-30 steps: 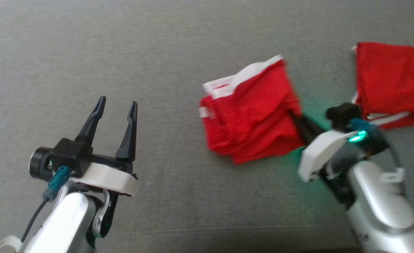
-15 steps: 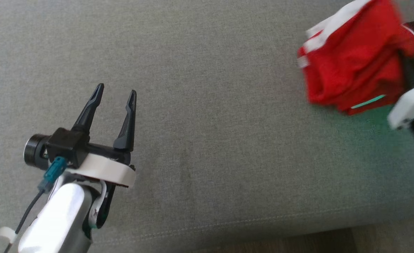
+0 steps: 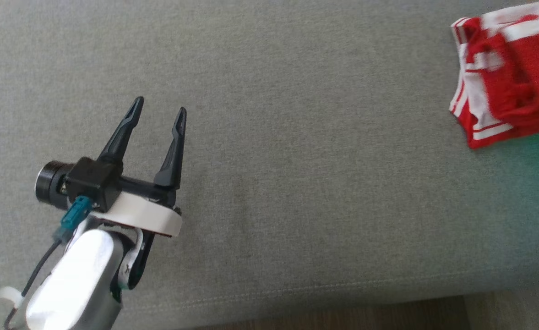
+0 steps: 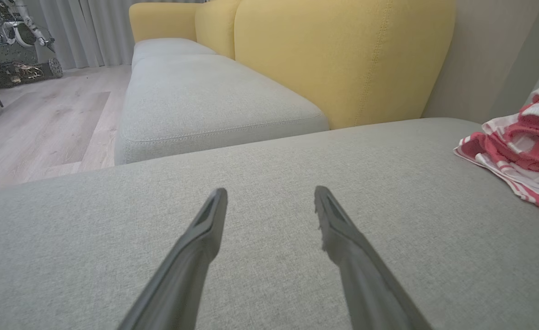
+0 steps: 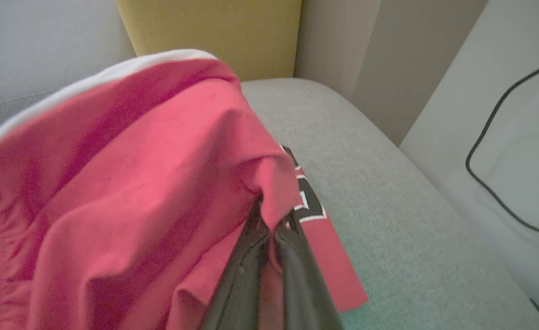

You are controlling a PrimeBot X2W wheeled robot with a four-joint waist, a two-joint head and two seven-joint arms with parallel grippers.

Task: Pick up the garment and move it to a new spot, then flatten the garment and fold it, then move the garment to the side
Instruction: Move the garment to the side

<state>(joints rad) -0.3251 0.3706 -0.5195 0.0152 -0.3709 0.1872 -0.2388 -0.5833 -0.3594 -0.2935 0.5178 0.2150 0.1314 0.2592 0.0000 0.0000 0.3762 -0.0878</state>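
Where the garment is: the red garment (image 5: 127, 183), white along one edge, hangs bunched from the right claw over the end of the grey seat cushion (image 5: 388, 215).
Right claw (image 5: 269, 224): fingers pressed together, pinching a fold of the garment, with the tips buried in the cloth.
Under the garment: a flat red lettered piece (image 5: 313, 206), with black-and-white print, lies on the seat cushion and is partly covered by the hanging cloth.
Head view: a blurred red-and-white heap (image 3: 503, 78) sits at the upper right edge; I cannot tell which cloth is which there.
Left claw (image 3: 160, 104): spread and empty, over the seat cushion (image 3: 296, 160), well apart from the red-and-white heap (image 4: 525, 142).
Between left claw (image 4: 270, 190) and heap: plain grey seat cushion (image 4: 388, 183).
Behind: a yellow backrest (image 4: 342, 59) rises at the cushion's far edge.
Beside the cushion's end: a pale panel (image 5: 516, 114) with a black cable (image 5: 477, 181) running across it.
Further off: a second seat (image 4: 205, 105), wooden floor (image 4: 35, 123), curtains (image 4: 95, 32) and a wheeled machine (image 4: 13, 46).
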